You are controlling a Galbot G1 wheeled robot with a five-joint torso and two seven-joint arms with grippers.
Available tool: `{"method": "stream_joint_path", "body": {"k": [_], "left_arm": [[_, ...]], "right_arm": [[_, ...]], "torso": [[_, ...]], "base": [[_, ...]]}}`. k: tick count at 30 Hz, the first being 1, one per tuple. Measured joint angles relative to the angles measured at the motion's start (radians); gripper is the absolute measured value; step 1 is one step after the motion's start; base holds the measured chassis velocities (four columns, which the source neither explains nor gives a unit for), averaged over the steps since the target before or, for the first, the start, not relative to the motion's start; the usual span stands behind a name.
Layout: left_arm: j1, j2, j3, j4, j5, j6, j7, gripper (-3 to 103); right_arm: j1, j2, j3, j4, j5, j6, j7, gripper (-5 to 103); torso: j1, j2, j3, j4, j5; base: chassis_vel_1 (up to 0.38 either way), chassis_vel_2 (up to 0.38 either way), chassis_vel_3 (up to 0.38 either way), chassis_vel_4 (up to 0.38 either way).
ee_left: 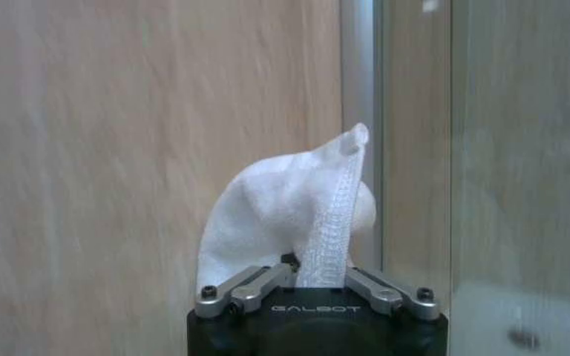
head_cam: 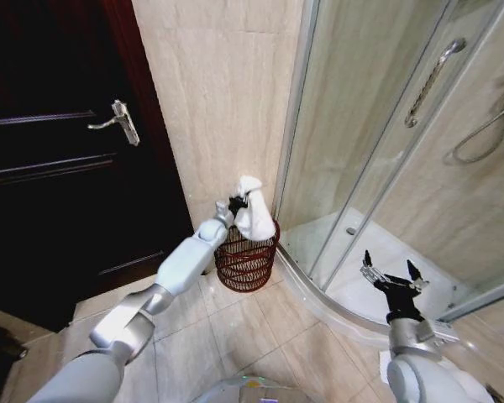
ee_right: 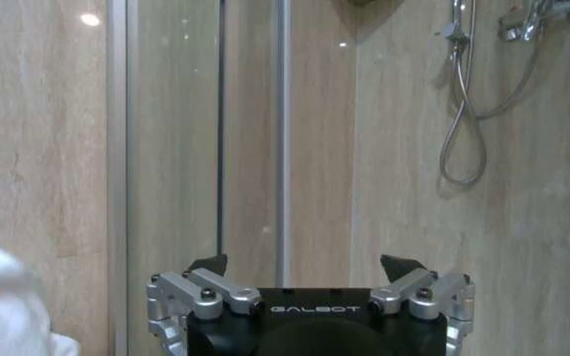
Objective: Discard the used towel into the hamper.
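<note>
The white towel hangs bunched from my left gripper, which is shut on it just above the hamper. The hamper is a small round dark reddish-brown slatted basket standing on the floor against the beige wall, beside the shower enclosure. The towel's lower end reaches down to the hamper's rim. In the left wrist view the towel bulges up out of the closed fingers. My right gripper hovers open low on the right, in front of the shower glass, holding nothing; its fingers are spread apart.
A dark wooden door with a metal handle stands to the left. The curved glass shower enclosure with its raised white tray fills the right. Tiled floor lies open in front of the hamper.
</note>
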Motion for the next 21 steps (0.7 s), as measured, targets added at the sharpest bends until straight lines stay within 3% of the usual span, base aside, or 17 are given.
{"method": "stream_joint_path", "body": {"k": [7,9,14,15,17,21], "left_arm": [[0.030,-0.028,0.010,0.075,0.108,0.066,-0.005,3],[0.036,-0.041,0.014,0.098,0.183,0.116,-0.046,3],[0.042,-0.042,0.019,0.086,0.221,0.192,-0.059,3],[0.046,-0.036,0.025,0.066,0.226,0.232,-0.049,0],[0.048,-0.017,0.042,0.009,0.229,0.322,-0.020,8],[0.040,-0.019,0.038,-0.025,0.223,0.411,-0.028,24]], "right_arm": [[-0.006,-0.004,0.019,0.008,0.018,0.002,0.000,100],[-0.011,-0.004,0.022,0.009,0.024,0.008,0.000,100],[-0.015,-0.004,0.023,0.009,0.027,0.011,-0.001,100],[-0.015,-0.004,0.024,0.009,0.028,0.011,-0.001,100],[-0.012,-0.005,0.027,0.008,0.034,0.011,-0.001,100],[-0.012,-0.006,0.028,0.007,0.037,0.009,-0.001,100]], "torso": [[0.000,0.000,0.000,0.0003,-0.0001],[0.000,0.000,0.000,0.0003,-0.0001],[0.000,0.000,0.000,0.0001,-0.0002],[0.000,0.000,0.000,0.0001,-0.0002],[0.000,0.000,0.000,0.0003,0.0000],[0.000,0.001,0.000,0.0003,-0.0002]], "base": [[0.000,0.000,0.000,0.000],[0.000,0.000,0.000,0.000],[0.000,0.000,0.000,0.000],[0.000,0.000,0.000,0.000],[0.000,0.000,0.000,0.000],[0.000,0.000,0.000,0.000]]}}
